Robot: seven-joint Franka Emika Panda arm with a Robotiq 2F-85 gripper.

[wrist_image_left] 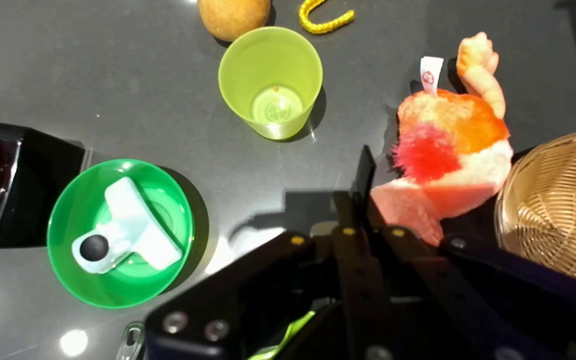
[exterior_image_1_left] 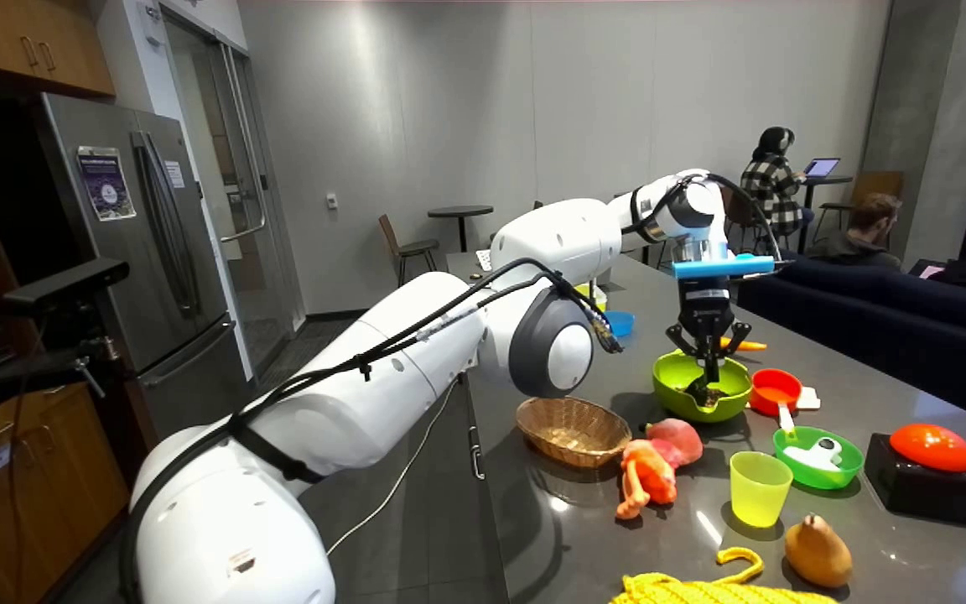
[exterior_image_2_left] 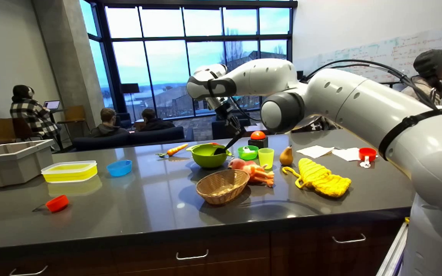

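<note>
Black utensil (exterior_image_2_left: 234, 141): slants down below the fingers of the gripper (exterior_image_1_left: 708, 348), its head inside the lime bowl (exterior_image_2_left: 208, 159); its exact kind I cannot tell.
Fingers: drawn together on the utensil's handle; in the wrist view a dark end juts past them.
Lime bowl: right under the fingers, upright on the counter (exterior_image_2_left: 136, 201); a dark brown patch (exterior_image_1_left: 705, 394) lies around the utensil's head, loose contents or not, unclear.
Work at the bowl: judging by how things lie, the handle is secured and the head is in; the utensil is neither clear of the rim nor let go.
Red cup (exterior_image_1_left: 775, 390): just beside the bowl, near the fingers.
Plush toy (wrist_image_left: 448, 145): just past the fingertips and to their right in the wrist view, the wicker basket (exterior_image_2_left: 215, 197) farther right.
Yellow-green cup (wrist_image_left: 270, 82): beyond the fingertips there, a pear (wrist_image_left: 235, 15) near it.
Green dish (wrist_image_left: 113, 295): left of the fingers there, holding a white clip-like piece (wrist_image_left: 133, 230).
Wrist view: shows the yellow-green cup's inside and the toy's tag (wrist_image_left: 431, 72), but only a lime sliver, probably the bowl's rim.
Exterior views: both show the utensil entering the bowl; a grey bin (exterior_image_2_left: 14, 168), well apart from the fingers, is plain in an exterior view and absent from the wrist view.
</note>
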